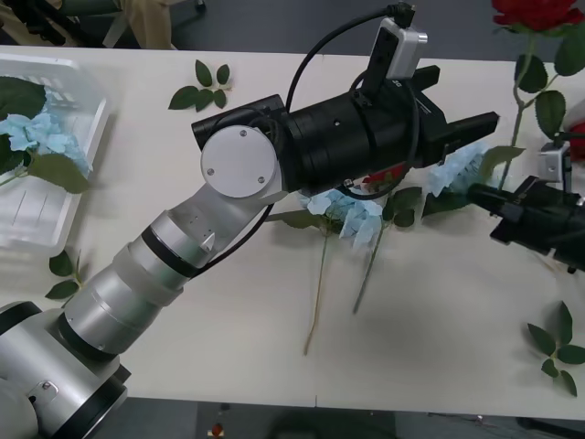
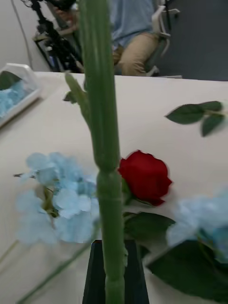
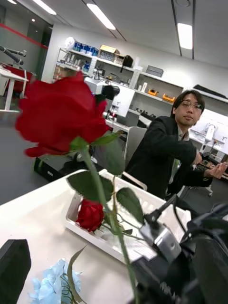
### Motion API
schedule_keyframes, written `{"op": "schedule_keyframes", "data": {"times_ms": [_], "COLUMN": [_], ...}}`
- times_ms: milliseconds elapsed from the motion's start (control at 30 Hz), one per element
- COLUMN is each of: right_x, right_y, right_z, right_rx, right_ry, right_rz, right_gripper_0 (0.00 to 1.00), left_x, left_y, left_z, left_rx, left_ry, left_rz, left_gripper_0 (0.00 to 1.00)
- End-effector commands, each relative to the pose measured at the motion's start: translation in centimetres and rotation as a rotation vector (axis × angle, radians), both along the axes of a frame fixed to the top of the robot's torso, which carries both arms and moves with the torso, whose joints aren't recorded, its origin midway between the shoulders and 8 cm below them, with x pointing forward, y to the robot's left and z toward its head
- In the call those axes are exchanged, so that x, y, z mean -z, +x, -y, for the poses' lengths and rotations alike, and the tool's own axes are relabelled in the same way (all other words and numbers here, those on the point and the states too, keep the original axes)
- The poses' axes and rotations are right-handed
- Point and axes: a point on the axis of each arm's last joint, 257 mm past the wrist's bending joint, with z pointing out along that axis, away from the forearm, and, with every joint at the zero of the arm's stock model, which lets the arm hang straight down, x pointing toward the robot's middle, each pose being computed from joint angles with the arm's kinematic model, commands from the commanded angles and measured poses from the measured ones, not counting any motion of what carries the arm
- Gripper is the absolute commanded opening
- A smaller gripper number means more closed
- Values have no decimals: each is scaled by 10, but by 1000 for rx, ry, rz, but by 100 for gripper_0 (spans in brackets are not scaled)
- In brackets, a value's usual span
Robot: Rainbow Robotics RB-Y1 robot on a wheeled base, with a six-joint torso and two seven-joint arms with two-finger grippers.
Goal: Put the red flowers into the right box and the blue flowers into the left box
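Note:
My right gripper is shut on the green stem of a red flower, which it holds upright at the table's right side; the bloom stands high. My left gripper reaches across the middle, open, just above blue flowers lying on the table. More blue flowers and another red flower lie under that arm. The left box at far left holds blue flowers. The right box holds a red flower.
Loose green leaf sprigs lie at the back, by the left box and at the front right. Long stems trail toward the table's front edge. A seated person in a dark jacket is beyond the right box.

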Motion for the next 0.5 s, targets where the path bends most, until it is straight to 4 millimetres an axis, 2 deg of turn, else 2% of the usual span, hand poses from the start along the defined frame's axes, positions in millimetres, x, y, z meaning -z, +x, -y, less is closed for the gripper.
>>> {"op": "schedule_keyframes", "data": {"times_ms": [33,267,433,500], "right_x": [1,18,29,31], "right_y": [3,6,3,1], "right_z": [35,95,149,176], "right_rx": [52,246,424,506], "right_ry": [-115,-92,-76,-97], "right_rz": [6,-176,-312,-358], "right_gripper_0": [0,0,0,0], "left_x": [-14,-14,-14,-14], "left_y": [1,1,1,1], "left_z": [-2,-2,-2,-2], "left_rx": [-12,-12,-12,-12], "left_ry": [-32,-32,-32,-32], "left_rz": [20,20,20,20], "left_gripper_0": [100,100,100,100]}}
